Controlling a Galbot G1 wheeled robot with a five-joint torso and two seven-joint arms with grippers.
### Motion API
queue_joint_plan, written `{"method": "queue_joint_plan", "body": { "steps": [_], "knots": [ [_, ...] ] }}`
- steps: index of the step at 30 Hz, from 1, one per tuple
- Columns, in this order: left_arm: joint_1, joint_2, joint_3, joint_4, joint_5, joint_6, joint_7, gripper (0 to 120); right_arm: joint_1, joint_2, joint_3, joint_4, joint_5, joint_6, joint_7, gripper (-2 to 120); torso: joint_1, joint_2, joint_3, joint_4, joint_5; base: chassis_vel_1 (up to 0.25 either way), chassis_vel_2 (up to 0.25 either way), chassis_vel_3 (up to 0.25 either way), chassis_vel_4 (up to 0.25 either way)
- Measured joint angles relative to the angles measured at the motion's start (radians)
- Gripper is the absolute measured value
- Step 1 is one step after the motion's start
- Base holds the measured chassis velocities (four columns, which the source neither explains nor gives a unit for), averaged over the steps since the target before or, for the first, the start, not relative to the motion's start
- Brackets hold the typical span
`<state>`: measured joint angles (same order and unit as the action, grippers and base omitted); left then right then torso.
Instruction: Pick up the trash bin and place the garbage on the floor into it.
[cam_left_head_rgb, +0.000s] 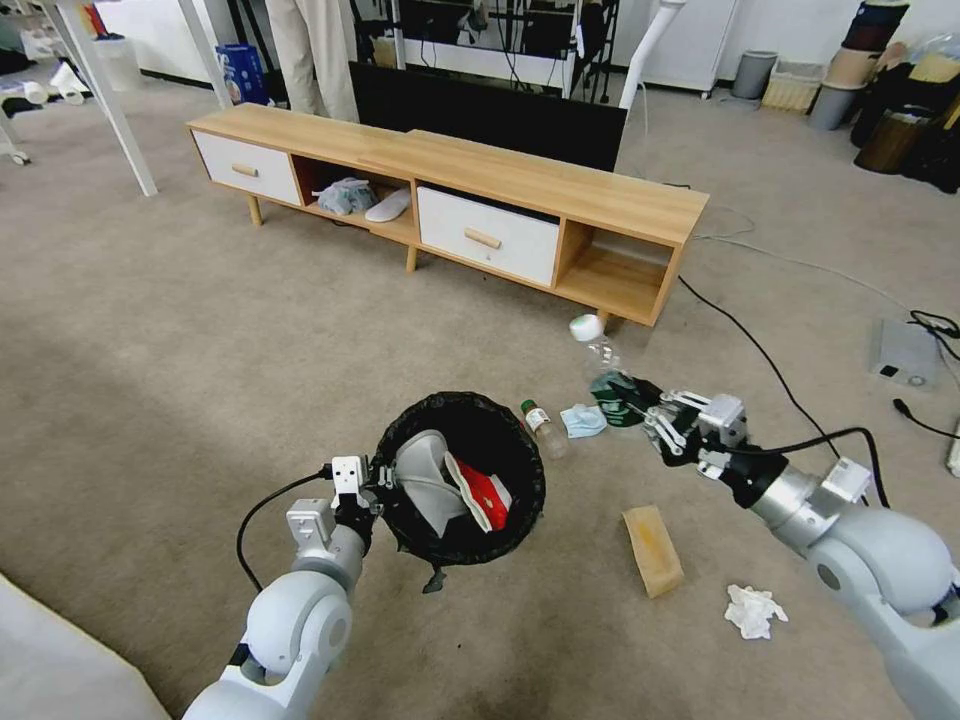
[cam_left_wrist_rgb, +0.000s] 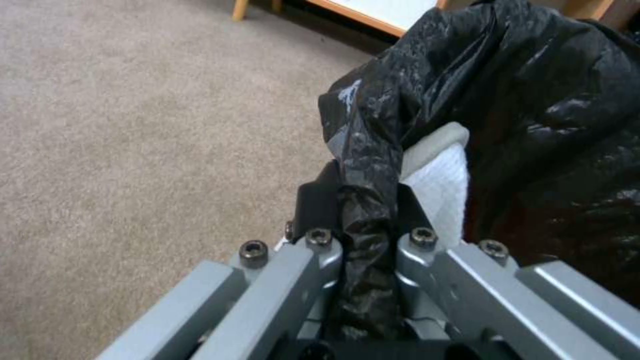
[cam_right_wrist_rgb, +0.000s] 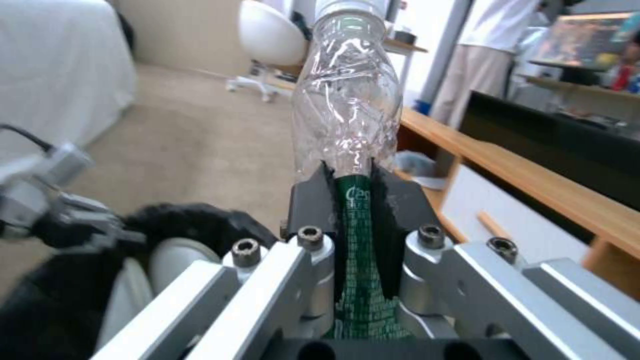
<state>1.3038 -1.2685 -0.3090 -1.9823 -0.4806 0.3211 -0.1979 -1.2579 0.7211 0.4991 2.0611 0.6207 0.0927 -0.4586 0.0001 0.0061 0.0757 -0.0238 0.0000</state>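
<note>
Above the carpet (cam_left_head_rgb: 150, 400), the right gripper (cam_left_head_rgb: 640, 405) is clamped on a clear green-labelled bottle (cam_left_head_rgb: 605, 370), right of the black-lined trash bin (cam_left_head_rgb: 460, 480) whose rim the left gripper (cam_left_head_rgb: 375, 480) pinches.

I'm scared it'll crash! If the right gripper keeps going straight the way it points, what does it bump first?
Probably the wooden cabinet; depth is unclear. The right gripper carries a clear bottle pointing there.
</note>
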Motion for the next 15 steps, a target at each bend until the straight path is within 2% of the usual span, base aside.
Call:
{"method": "queue_joint_plan", "body": {
  "steps": [7,9,10,12,14,15],
  "knots": [
    [-0.013,0.0,0.014,0.022,-0.01,-0.001,0.012,4,0.036,-0.081,-0.081,-0.003,0.062,0.012,-0.029,9,0.0,0.0,0.0,-0.0002,0.0001,0.0,0.0,0.0,0.0],
    [-0.03,0.004,0.043,0.041,-0.014,-0.001,0.014,4,0.056,-0.114,-0.114,-0.012,0.079,0.029,-0.045,9,0.0,0.0,0.0,-0.0002,0.0001,0.0,0.0,0.0,0.0],
    [-0.03,0.004,0.043,0.041,-0.014,-0.001,0.014,4,0.056,-0.114,-0.114,-0.012,0.079,0.029,-0.045,9,0.0,0.0,0.0,-0.0002,0.0001,0.0,0.0,0.0,0.0],
    [-0.053,0.008,0.082,0.072,-0.016,-0.004,0.015,4,0.073,-0.138,-0.136,-0.012,0.092,0.037,-0.055,9,0.0,0.0,0.0,-0.0002,0.0001,0.0,0.0,0.0,0.0],
    [-0.058,0.009,0.091,0.079,-0.016,-0.005,0.016,4,0.076,-0.143,-0.139,-0.011,0.095,0.037,-0.056,9,0.0,0.0,0.0,-0.0002,0.0001,0.0,0.0,0.0,0.0],
    [-0.066,0.011,0.114,0.092,-0.016,-0.007,0.019,4,0.079,-0.151,-0.142,-0.01,0.099,0.038,-0.059,9,0.0,0.0,0.0,-0.0002,0.0001,0.0,0.0,0.0,0.0]
  ]
}}
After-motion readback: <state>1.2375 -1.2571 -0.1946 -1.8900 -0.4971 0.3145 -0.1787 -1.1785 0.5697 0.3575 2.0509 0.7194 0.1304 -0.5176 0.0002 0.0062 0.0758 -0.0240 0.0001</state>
